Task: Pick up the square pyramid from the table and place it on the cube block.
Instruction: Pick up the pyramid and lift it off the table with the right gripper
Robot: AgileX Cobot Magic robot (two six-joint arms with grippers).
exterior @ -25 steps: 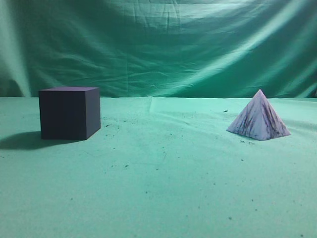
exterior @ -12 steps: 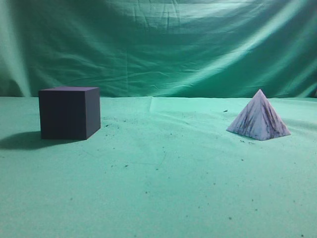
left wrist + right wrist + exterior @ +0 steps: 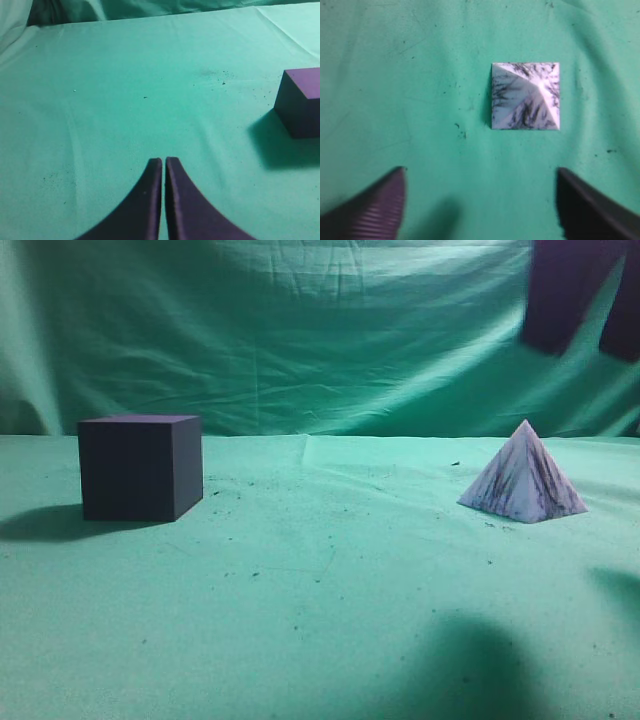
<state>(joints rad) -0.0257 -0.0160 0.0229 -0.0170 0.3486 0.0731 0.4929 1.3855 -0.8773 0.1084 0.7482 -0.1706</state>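
Observation:
The square pyramid [image 3: 523, 480], white with dark streaks, stands on the green table [image 3: 330, 580] at the right. It also shows from above in the right wrist view [image 3: 525, 96]. The dark cube block [image 3: 140, 467] stands at the left and shows at the right edge of the left wrist view [image 3: 301, 101]. My right gripper [image 3: 583, 345] hangs open and empty high above the pyramid; in the right wrist view its open jaws [image 3: 480, 172] sit nearer the camera than the pyramid. My left gripper [image 3: 163, 160] is shut and empty, left of the cube, and is out of the exterior view.
A green draped backdrop [image 3: 300, 340] closes the far side of the table. The cloth carries small dark specks. The right arm casts a shadow [image 3: 470, 660] on the table near the front.
My right gripper has come into the exterior view at the top right, above the pyramid, and its shadow now falls on the front of the table. Pyramid and cube have not moved.

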